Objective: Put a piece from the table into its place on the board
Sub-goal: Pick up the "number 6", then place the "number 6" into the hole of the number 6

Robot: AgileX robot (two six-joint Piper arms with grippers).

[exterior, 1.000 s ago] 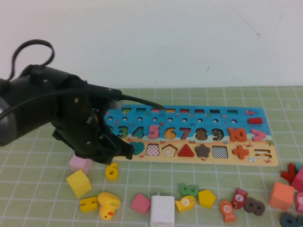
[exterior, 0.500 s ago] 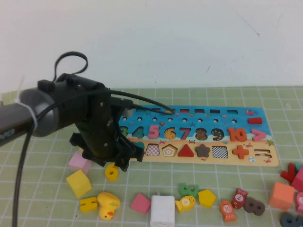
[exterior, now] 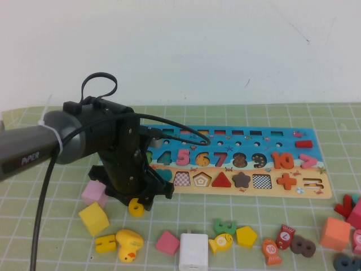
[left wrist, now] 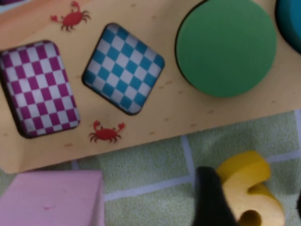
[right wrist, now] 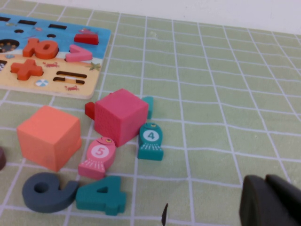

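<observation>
Just below the board's (exterior: 316, 191) near edge, the left gripper (exterior: 137, 199) straddles the yellow 6 (exterior: 136, 207), fingers spread, not yet closed; the 6's long axis runs toward the board. Right gripper (right wrist: 270, 200): empty; open or shut, cannot tell.

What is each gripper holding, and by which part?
Nothing. The left gripper straddles the flat yellow wooden numeral 6, jaws open; the right gripper hovers empty over mat.

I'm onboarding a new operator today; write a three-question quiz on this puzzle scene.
1. True or false: the yellow 6 lies on the mat, off the board.
2. Which end effector is over it: A left, B right?
3. What colour is the cube beside the 6?

Key: 1 true; 2 A, fingers straddling the 6, not closed; the right stays parked by the loose pieces; 3 pink.
</observation>
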